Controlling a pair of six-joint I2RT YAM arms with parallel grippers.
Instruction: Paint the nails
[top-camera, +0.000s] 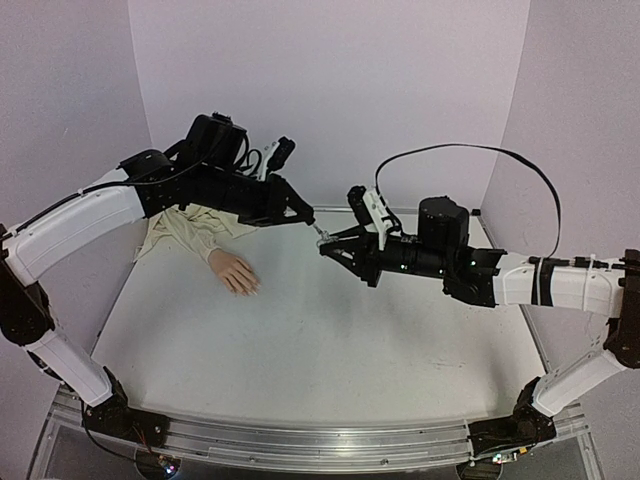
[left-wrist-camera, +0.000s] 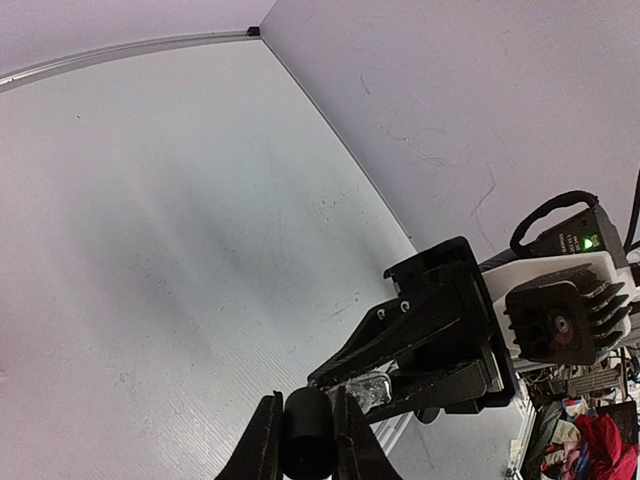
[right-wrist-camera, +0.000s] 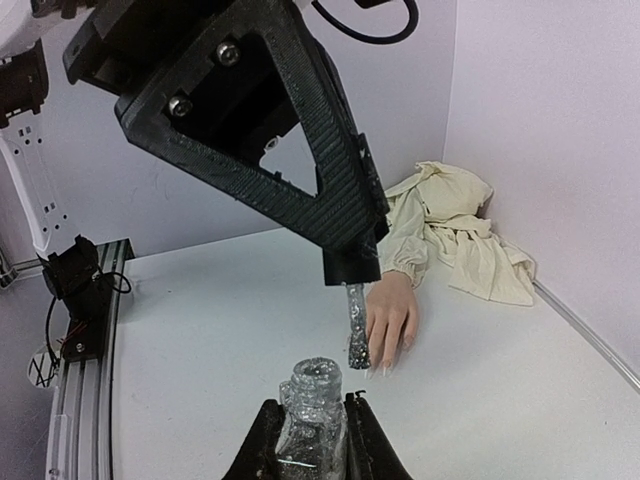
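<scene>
**A:** What sort of place is this?

**B:** A robotics lab, set up as a test cell. Two white-and-black jointed robot arms, the left arm (top-camera: 80, 225) and the right arm (top-camera: 560, 285), are bolted to a ribbed aluminium rail (top-camera: 300, 440) at the near edge of a flat white table (top-camera: 300, 340).

**A:** Not a workshop?

**B:** Plain pale lilac panels (top-camera: 330, 90) wall the table on three sides, like a recording booth. A loose black cable (top-camera: 520, 165) loops over the right arm, and thin red and black wires (right-wrist-camera: 55, 345) hang bare beside the rail.

**A:** Anything outside the booth?

**B:** In the left wrist view, past the table's edge, there is a cluttered heap of gear and red cloth (left-wrist-camera: 590, 440), too blurred to tell apart.
</scene>
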